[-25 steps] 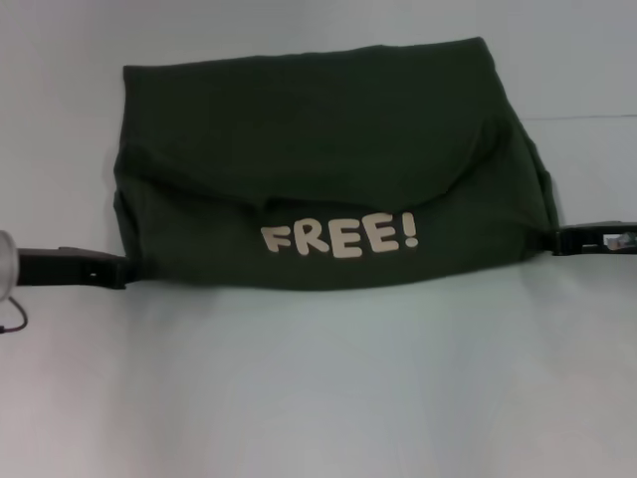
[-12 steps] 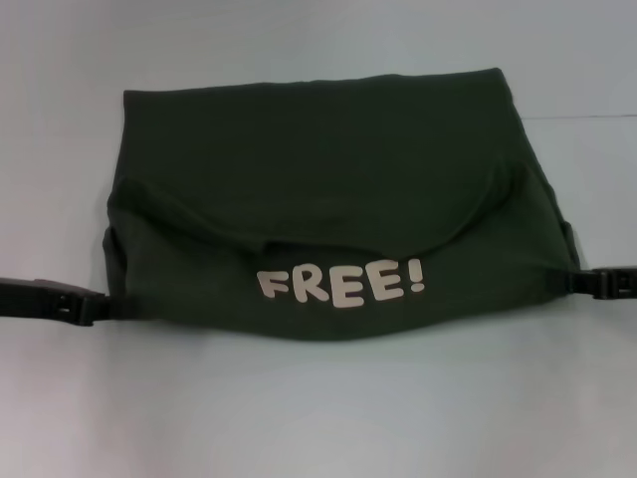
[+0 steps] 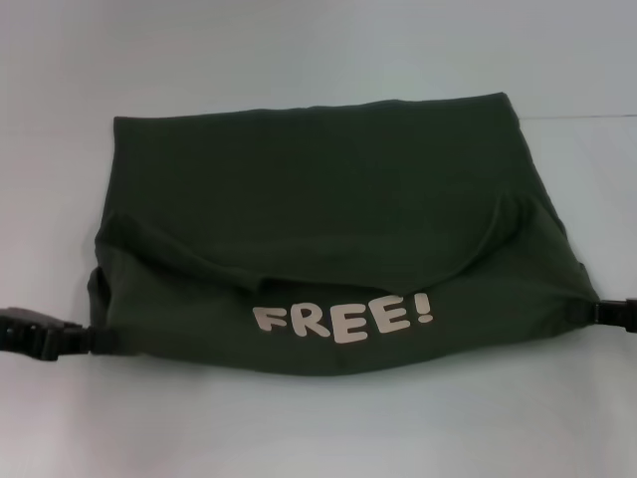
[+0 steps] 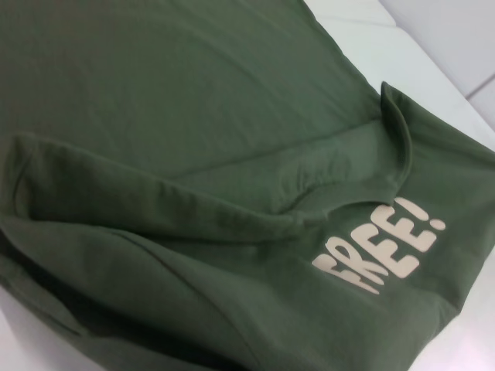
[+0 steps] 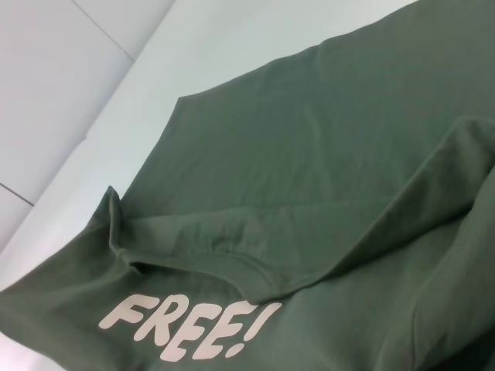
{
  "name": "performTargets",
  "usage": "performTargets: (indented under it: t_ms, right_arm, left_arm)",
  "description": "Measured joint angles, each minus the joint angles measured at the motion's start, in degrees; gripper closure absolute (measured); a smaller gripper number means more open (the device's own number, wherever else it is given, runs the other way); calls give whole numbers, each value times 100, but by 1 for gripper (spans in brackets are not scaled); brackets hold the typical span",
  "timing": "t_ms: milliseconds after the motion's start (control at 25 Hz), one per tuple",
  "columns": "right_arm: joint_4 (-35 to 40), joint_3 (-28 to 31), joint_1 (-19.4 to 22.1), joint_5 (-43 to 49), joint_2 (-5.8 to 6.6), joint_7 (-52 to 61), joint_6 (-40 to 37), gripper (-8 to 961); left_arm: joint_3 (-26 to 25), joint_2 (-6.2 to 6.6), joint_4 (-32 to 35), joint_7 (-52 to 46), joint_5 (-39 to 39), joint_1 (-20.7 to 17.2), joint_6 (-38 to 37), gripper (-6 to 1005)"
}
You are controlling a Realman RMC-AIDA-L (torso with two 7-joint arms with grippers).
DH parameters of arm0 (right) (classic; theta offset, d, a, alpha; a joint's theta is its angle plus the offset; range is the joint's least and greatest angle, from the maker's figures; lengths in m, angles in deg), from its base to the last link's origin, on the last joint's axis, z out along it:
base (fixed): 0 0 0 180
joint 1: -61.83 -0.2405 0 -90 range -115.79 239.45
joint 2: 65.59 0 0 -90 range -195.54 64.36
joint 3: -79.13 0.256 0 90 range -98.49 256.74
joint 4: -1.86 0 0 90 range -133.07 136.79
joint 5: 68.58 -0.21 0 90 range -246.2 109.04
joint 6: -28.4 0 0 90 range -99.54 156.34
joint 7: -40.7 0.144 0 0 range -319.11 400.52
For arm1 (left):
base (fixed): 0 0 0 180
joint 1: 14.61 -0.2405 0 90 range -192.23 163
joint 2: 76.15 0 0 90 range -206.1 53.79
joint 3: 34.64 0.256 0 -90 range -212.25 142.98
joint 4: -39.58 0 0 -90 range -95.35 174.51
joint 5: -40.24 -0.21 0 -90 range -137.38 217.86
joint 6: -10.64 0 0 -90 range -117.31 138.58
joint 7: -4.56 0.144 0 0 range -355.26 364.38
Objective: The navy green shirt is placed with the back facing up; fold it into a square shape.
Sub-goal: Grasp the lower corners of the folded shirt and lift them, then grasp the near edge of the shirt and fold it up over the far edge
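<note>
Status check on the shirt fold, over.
Left gripper and right gripper at the shirt's near corners. Navy green shirt folded over, FREE! lettering showing, not yet square. Nothing in the way on the table.

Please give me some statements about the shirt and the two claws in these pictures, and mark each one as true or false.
1. The navy green shirt lies on a white table. True.
2. The cream letters read "FRESH". False: they read "FREE!".
3. The left claw is at the shirt's near left corner and the right claw is at its near right corner. True.
4. The letters sit on the shirt's far edge. False: they sit near the edge closest to the robot.
5. The shirt lies perfectly flat in one layer. False: a folded layer with a curved edge lies over the part with the letters.
</note>
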Motion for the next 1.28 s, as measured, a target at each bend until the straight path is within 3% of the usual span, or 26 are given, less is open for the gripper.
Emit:
performTargets:
  t_ms: [400, 680, 840, 1280]
  right_arm:
    - [13, 706, 381, -2, 83, -245, -671, 898]
    - [-27, 1109, 243, -6, 89, -403, -725, 898]
    - [-55, 1259, -14, -129, 71, -451, -502, 898]
    - [-80, 1228, -945, -374, -67, -414, 904, 897]
  left_arm:
    - [-264, 61, 197, 21, -70, -85, -522, 981]
    - [-482, 97, 160, 50, 457, -20, -467, 981]
    - [-577, 97, 91, 31, 1025, 42, 27, 981]
    - [-494, 21, -526, 306, 1458, 485, 1796, 981]
